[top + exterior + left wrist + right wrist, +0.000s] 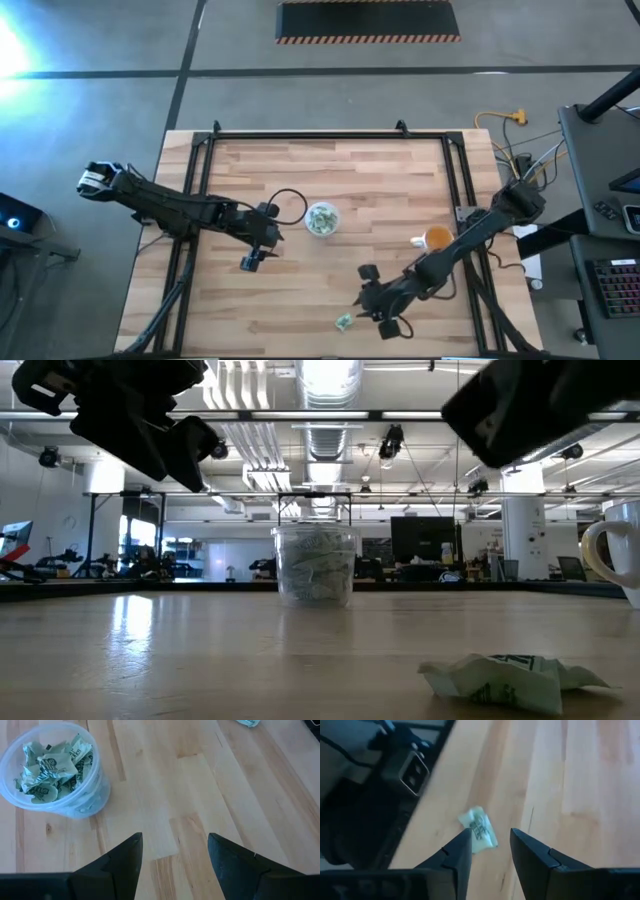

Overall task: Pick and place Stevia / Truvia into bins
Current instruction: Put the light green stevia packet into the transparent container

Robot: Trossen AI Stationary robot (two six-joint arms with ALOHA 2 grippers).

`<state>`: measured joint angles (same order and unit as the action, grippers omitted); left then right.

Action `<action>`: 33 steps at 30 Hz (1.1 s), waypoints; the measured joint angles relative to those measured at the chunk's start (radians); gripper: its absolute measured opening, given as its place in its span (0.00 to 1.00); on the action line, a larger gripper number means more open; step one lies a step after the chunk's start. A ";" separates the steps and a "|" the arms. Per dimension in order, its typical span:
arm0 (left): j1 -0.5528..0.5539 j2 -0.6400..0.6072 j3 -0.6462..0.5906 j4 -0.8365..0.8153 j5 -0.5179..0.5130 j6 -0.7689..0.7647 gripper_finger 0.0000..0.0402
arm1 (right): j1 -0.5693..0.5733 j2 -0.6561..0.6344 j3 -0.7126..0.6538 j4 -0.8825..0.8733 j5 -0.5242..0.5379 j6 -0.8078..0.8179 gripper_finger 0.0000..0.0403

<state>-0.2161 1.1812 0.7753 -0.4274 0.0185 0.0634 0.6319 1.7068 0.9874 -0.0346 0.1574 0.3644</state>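
Your right claw hangs just above the wooden table, near its front edge. Its two fingers are spread apart and hold nothing. A crumpled green and white packet lies flat on the wood just past the fingertips, close to the table's edge. Your left claw waits over the middle of the table, fingers wide apart and empty. Near it stands the clear cup, full of crumpled packets. A white cup sits by your right arm, well apart from the clear cup.
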 joint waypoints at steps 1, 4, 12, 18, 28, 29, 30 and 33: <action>0.000 0.000 0.000 0.001 0.000 0.000 0.52 | -0.001 0.016 0.000 0.004 0.000 0.012 0.31; 0.000 0.000 0.000 0.002 0.000 0.000 0.52 | 0.000 0.069 0.003 0.021 -0.014 0.030 0.30; 0.000 0.000 0.000 0.002 0.000 -0.001 0.52 | 0.001 0.199 0.091 0.031 -0.113 0.020 0.30; 0.000 0.000 0.000 0.000 0.000 -0.003 0.52 | -0.001 0.258 0.164 0.032 -0.113 -0.067 0.29; 0.000 0.000 0.000 -0.001 0.000 -0.004 0.52 | -0.028 0.319 0.251 -0.134 -0.103 -0.055 0.24; 0.000 0.000 0.000 0.000 0.000 -0.004 0.52 | -0.030 0.319 0.250 -0.135 -0.102 -0.053 0.24; 0.000 0.000 0.000 0.001 0.000 -0.004 0.52 | -0.031 0.319 0.250 -0.134 -0.102 -0.053 0.24; 0.000 0.000 0.000 0.001 0.000 -0.004 0.52 | -0.031 0.323 0.245 -0.134 -0.102 -0.050 0.22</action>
<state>-0.2161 1.1812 0.7750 -0.4269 0.0185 0.0597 0.6007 2.0298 1.2321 -0.1688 0.0555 0.3147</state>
